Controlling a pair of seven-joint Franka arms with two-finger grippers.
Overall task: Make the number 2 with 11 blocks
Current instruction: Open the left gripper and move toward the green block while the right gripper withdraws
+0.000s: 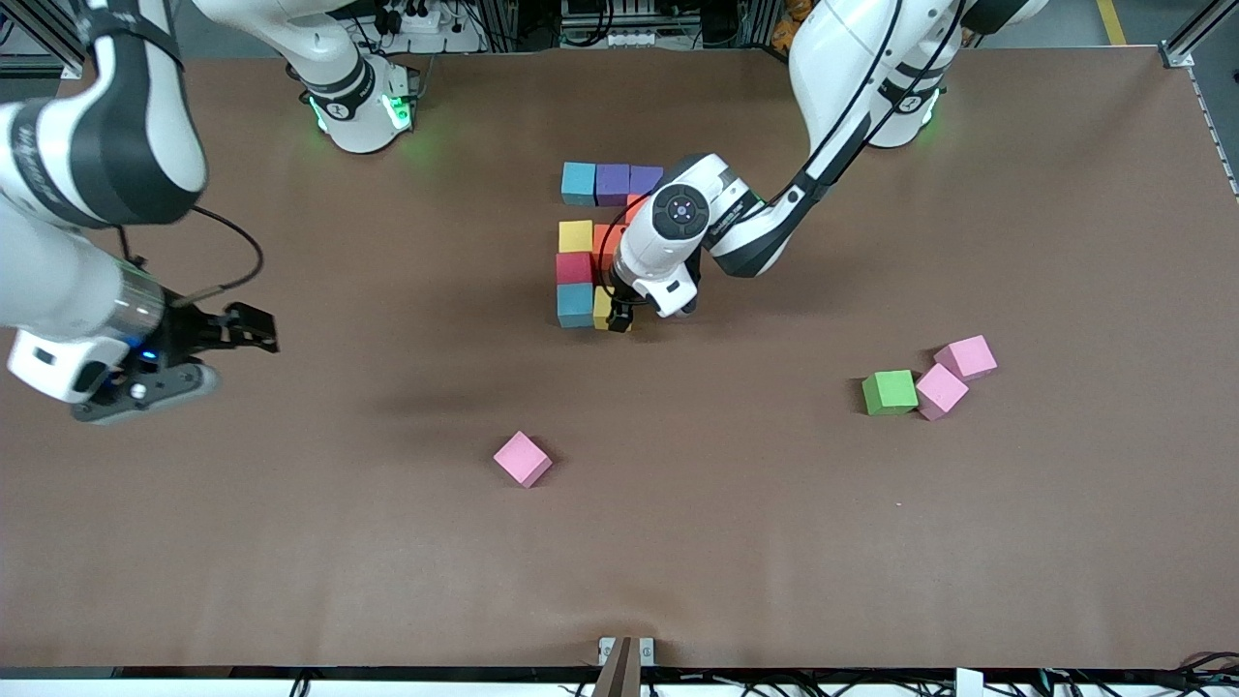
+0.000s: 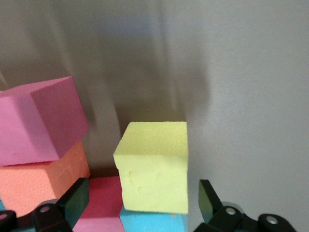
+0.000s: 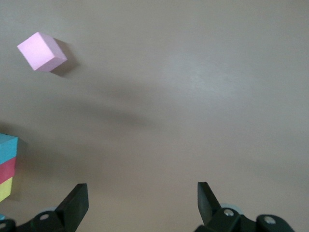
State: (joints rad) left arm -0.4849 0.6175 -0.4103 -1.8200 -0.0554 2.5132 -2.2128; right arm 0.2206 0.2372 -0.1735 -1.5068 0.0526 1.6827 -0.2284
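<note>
Inspection of the block figure (image 1: 592, 254) at mid-bench: ten of the eleven blocks appear to be in place, though the left arm hides part of the count. A row of light blue and two purple cubes forms the edge farthest from the front camera; yellow, red and light blue cubes run down toward the camera, with orange pieces partly hidden under the arm.

The left gripper (image 1: 619, 318) stands at the camera-side corner of the figure, directly over the yellow block (image 2: 153, 166). In the left wrist view its jaws stand wide to either side of that cube and touch nothing — the block rests on the bench against the light blue one, released. Judgement: the placing step for this piece is complete.

The right gripper (image 1: 247, 327) is moving over bare bench, well apart from the figure toward the right arm's end, jaws fully spread and empty.

Outstanding item — the green block (image 1: 889, 392), lying well apart from the figure toward the left arm's end, touching one of two pink cubes (image 1: 941, 390). The next move calls for lifting clear of the figure without nudging it, then taking the green block alone.
</note>
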